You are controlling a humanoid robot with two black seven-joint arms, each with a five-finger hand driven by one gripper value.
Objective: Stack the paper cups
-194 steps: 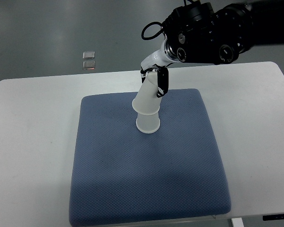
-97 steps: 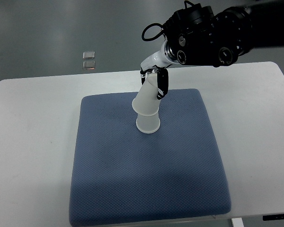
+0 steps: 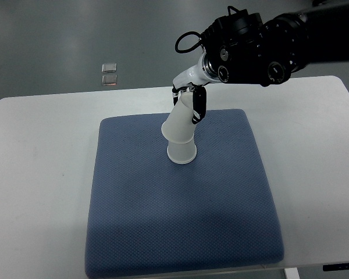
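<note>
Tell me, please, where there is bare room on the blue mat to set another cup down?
The mat is bare in front of the stacked cups and to their left and right. It is crowded only at the far edge, where the right hand grips the top cup.

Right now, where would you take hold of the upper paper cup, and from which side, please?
Grip the upper paper cup by its side wall near the top, coming from the far right, as the right hand does: it sits inverted and tilted on the lower cup, so only the upper wall is free.
</note>
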